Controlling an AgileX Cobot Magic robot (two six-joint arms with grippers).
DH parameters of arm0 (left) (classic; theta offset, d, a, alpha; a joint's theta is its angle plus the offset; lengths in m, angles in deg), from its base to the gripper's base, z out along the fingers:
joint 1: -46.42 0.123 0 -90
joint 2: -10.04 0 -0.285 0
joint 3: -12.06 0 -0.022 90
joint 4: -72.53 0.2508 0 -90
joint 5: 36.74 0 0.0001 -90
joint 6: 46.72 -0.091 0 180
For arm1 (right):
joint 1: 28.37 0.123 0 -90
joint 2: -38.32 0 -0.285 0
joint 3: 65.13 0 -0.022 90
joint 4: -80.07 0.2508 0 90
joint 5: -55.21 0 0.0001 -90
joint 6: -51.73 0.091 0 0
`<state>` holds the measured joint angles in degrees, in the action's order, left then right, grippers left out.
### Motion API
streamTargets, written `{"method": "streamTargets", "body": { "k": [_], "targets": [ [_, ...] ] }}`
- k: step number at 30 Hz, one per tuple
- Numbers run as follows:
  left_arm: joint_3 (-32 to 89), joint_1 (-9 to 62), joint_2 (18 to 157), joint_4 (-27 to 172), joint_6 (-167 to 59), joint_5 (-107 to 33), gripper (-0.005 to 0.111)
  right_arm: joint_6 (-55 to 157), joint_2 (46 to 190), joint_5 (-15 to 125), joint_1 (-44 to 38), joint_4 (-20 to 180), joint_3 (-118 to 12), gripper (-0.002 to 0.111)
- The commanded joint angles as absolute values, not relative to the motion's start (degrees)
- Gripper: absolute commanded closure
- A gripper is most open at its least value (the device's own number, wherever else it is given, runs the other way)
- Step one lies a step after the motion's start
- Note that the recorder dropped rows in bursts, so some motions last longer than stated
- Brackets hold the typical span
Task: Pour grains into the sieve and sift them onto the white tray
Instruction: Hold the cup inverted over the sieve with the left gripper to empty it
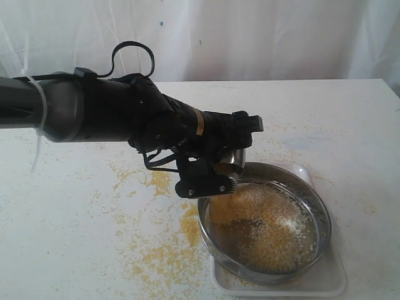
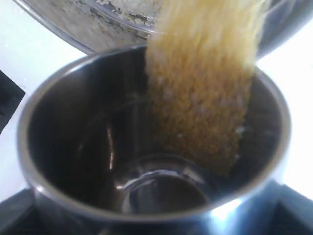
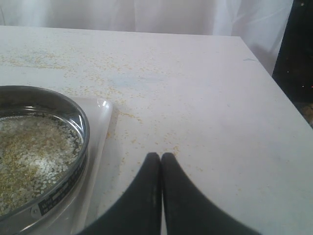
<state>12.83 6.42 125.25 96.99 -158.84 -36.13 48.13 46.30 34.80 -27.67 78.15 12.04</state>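
Now gripping a small steel cup [image 2: 68,147] in the left pincer [image 1: 231,156], jaws set wide around its wall, cup tipped hard with the mouth facing down over the sieve [image 1: 315,206]. Pouring, as seen from the left wrist view: band of golden-yellow grains [image 2: 205,98] sliding along the cup's inner wall and out over the lip. Rest of the cup interior bare, shiny, dark.

Directly below and ahead of that pincer, sieve sitting on the white tray [image 1: 334,280], tray corners poking out from under the ring. Inside the sieve: broad heap of grains, yellow meal on the side nearest the pincer, whiter rice-like bits on the far side, mesh mostly covered. Cannot tell whether anything lies in the tray under the mesh.

Spill [image 1: 165,250] of yellow meal on the bench [image 1: 69,250], below and behind the left pincer, outside the tray.

Right pincer [image 3: 161,164] closed tight, tips touching, gripping nothing, hovering over the bench. Off to one side of its tips, near but apart: rim of the sieve and one corner of the white tray, with whitish and yellow grains lying on the mesh there. Not visible in the exterior view.
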Motion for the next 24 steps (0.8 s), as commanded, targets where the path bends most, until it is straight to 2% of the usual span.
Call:
{"method": "streamTargets", "body": {
  "k": [1, 18, 24],
  "targets": [
    [12.63, 6.01, 124.66, 98.25, -165.24, -37.23, 0.107, 47.67, 46.1, 35.05, -27.24, 78.05, 12.09, 0.108],
    [12.63, 4.82, 126.82, 94.9, -162.25, -43.0, 0.107, 47.67, 46.1, 35.05, -27.24, 78.05, 12.09, 0.108],
    [12.63, 1.81, 127.18, 102.26, -162.29, -35.3, 0.107, 47.67, 46.1, 35.05, -27.24, 78.05, 12.09, 0.108]
  ]
}}
